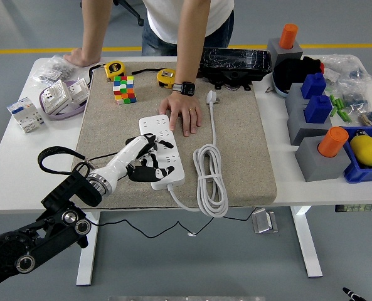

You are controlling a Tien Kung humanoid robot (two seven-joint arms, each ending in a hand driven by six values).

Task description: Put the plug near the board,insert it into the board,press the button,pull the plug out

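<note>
Now left hand (143, 158) lies over plug on power strip (161, 150), grip unclear; blue bin (359, 172) holds yellow ball (365, 150).

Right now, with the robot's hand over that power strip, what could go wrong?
The left hand covers the black plug, so its grip may be poor. Pulling might drag the power strip, which only a person's hand steadies. The plug's thin cable runs beside the arm and might snag.
</note>
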